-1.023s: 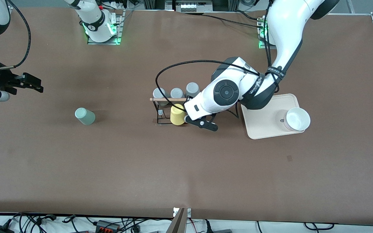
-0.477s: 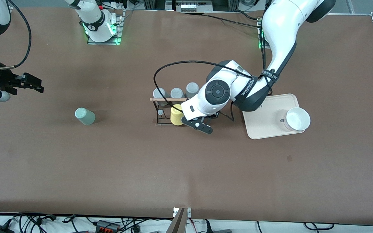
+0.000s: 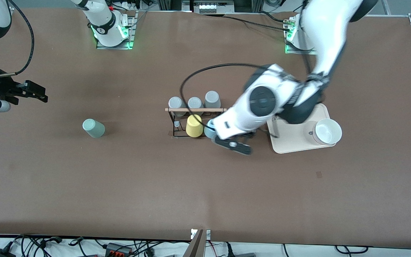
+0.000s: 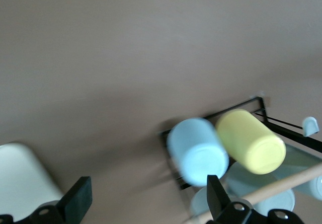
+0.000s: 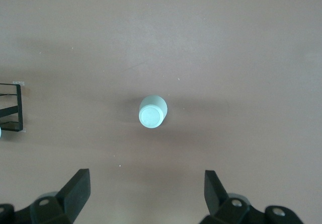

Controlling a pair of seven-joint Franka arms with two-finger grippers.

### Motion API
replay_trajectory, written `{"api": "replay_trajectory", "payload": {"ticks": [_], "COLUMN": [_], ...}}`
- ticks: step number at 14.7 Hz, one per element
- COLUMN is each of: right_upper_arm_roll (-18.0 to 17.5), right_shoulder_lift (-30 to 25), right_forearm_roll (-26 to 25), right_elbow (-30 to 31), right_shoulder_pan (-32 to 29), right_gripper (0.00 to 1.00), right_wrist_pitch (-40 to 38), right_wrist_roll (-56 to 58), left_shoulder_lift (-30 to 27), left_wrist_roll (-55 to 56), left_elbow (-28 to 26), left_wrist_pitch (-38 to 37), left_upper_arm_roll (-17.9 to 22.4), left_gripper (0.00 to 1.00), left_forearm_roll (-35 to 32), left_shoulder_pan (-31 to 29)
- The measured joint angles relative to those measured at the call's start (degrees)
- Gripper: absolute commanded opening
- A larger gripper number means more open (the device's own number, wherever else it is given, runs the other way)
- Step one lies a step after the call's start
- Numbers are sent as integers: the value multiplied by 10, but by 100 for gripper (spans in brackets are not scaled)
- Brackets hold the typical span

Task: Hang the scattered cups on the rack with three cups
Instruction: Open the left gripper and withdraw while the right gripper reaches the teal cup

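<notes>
The black wire rack (image 3: 172, 123) with its wooden rod (image 3: 194, 110) stands mid-table. A pale blue cup (image 3: 209, 130) sits on a rack peg beside the yellow cup (image 3: 194, 125); both show in the left wrist view, the blue cup (image 4: 197, 151) and the yellow cup (image 4: 251, 141). My left gripper (image 3: 232, 145) is open and empty (image 4: 148, 196), just off the blue cup toward the cream tray. The mint green cup (image 3: 93, 128) stands alone on the table toward the right arm's end. My right gripper (image 3: 36, 92) is open (image 5: 146, 186), above the table with the mint cup (image 5: 152, 112) in its view.
Three grey cups (image 3: 194, 102) sit on the rack's side farther from the front camera. A cream tray (image 3: 287, 139) with a white bowl (image 3: 328, 131) lies toward the left arm's end, close to the left arm. The rack's corner shows in the right wrist view (image 5: 12, 108).
My left gripper has drawn back from the rack toward the tray, and the blue cup now shows on the rack beside the yellow one. The right arm has not moved.
</notes>
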State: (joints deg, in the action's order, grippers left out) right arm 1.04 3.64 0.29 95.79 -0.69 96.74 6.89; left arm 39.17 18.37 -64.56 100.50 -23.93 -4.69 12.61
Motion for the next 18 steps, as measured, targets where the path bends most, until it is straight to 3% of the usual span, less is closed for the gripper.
{"api": "replay_trajectory", "payload": {"ticks": [4,8,11,18], "right_upper_arm_roll": [-2,-3,-1,3], "right_shoulder_lift": [26,64,99,192], "right_forearm_roll": [0,0,0,0], "right_elbow": [0,-10,-13,-20], "right_shoulder_pan": [2,6,5,-9], "right_gripper": [100,100,100,100], "right_wrist_pitch": [4,18,17,72], "right_wrist_roll": [0,0,0,6], "left_shoulder_lift": [-70,-98,-107,-139], "left_wrist_roll": [-9,-9,-8,15], "left_elbow": [1,0,0,-19], "left_wrist_pitch": [-82,-146,-185,-180], "left_upper_arm_roll": [-1,-1,1,26], "left_gripper": [100,100,100,100], "left_forearm_roll": [0,-2,-17,-21], "left_shoulder_pan": [-87,-151,-165,-191]}}
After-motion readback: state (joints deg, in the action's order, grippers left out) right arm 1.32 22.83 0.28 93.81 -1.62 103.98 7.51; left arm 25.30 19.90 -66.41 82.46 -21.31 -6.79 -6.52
